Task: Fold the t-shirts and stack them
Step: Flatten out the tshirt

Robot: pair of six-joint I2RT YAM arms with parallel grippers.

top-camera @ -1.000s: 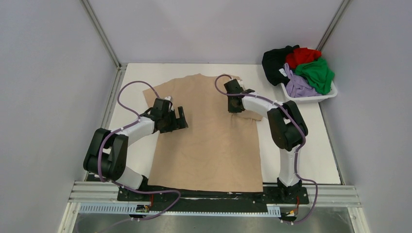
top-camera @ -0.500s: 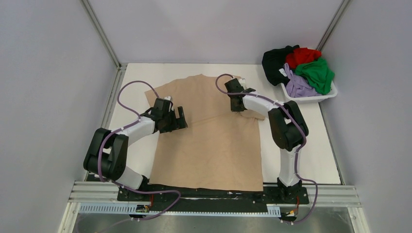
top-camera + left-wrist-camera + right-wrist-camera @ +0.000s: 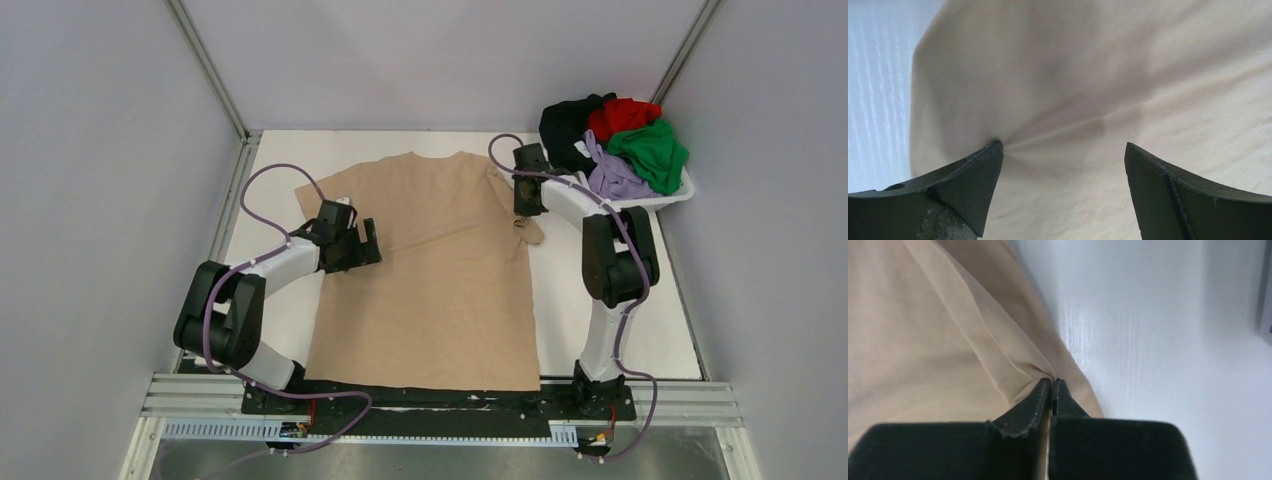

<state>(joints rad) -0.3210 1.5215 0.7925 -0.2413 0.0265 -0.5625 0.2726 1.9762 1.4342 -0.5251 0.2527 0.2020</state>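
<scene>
The white desk [image 3: 530, 289] takes up most of what I see from above, and the tan t-shirt [image 3: 440, 280] lies spread flat across its middle, collar towards the far edge, hem at the near edge by my bases, one sleeve out to the left. At the far right corner stands the white basket [image 3: 640, 203], heaped with crumpled cloth: a black t-shirt [image 3: 562, 125] at the back left, a red t-shirt [image 3: 622, 113] beside it, a green t-shirt [image 3: 652, 150] on the right and a lavender t-shirt [image 3: 612, 178] at the front, all well apart from the tan one. My left gripper [image 3: 362, 243] sits low over the shirt's left part, just inside the left sleeve; from its wrist camera the jaws stand wide apart with nothing between them but the flat cloth below, and one fingertip [image 3: 990, 152] touches the fabric, where soft creases fan out from it. My right gripper [image 3: 524, 205] is at the shirt's right sleeve, close to the basket (its arm runs right beside the basket's rim), and it is pinched tight on a thin fold of tan cloth at the sleeve's edge [image 3: 1052, 382], with bare desk to the right of it.
</scene>
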